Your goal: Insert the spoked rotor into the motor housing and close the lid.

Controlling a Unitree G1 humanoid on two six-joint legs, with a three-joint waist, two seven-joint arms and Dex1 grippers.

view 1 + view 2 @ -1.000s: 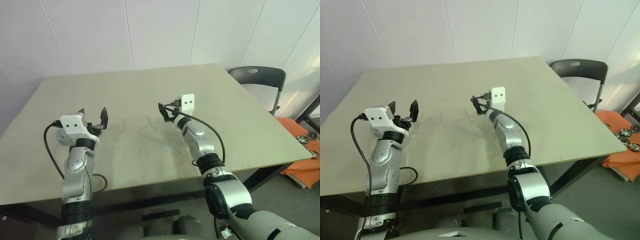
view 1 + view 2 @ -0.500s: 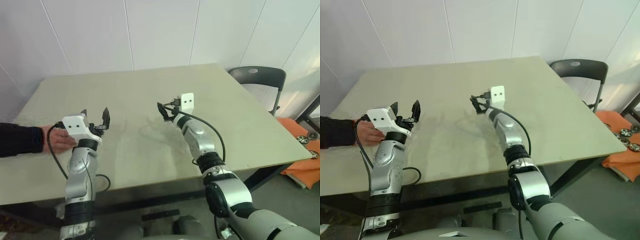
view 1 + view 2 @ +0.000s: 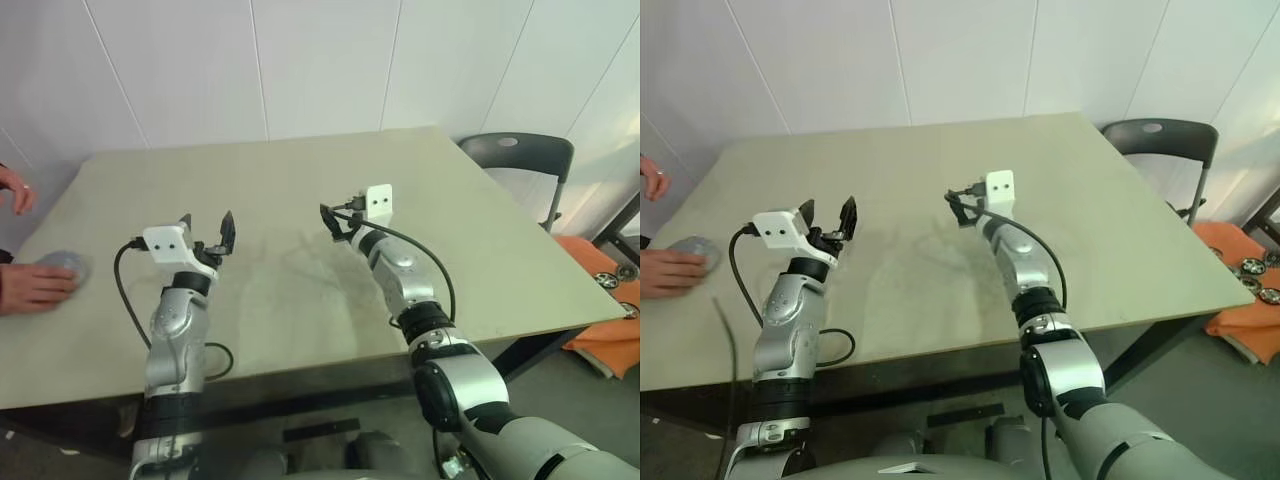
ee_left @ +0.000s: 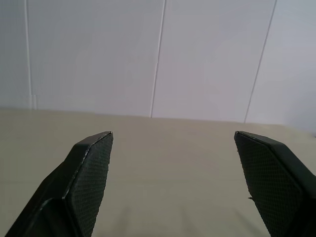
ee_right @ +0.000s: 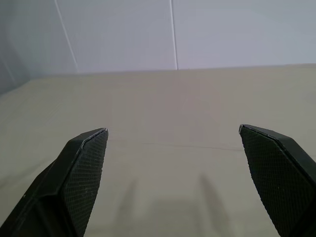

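While both arms hang above the beige worktop (image 3: 300,310), neither claw grips anything. The left claw (image 3: 207,228) hovers over the worktop toward eight o'clock of its middle, its two black fingers (image 4: 89,173) spread wide with bare worktop showing between them in the left wrist view. The right claw (image 3: 331,222) hovers near the centre of the worktop, at about three o'clock from the left one and well apart from it; its fingers (image 5: 84,168) are likewise spread wide, with bare worktop between them in the right wrist view. Each claw points toward twelve o'clock, at the white panelled wall (image 3: 320,60) beyond the far edge.

At the nine o'clock edge of the worktop a person's hand (image 3: 30,285) rests flat, touching a round grey object (image 3: 62,267) that lies on the surface just beside the fingers. It is too small and too covered to tell whether this is the spoked rotor or the motor housing. A second hand (image 3: 12,187) of the person is raised off the worktop, at about twelve o'clock from the first. Both hands lie well apart from the left claw.

Past the two o'clock corner of the worktop stands a dark chair (image 3: 520,160). On the floor at four o'clock lies an orange cloth (image 3: 605,310) with several small round parts (image 3: 1255,265) on it, too small to identify.
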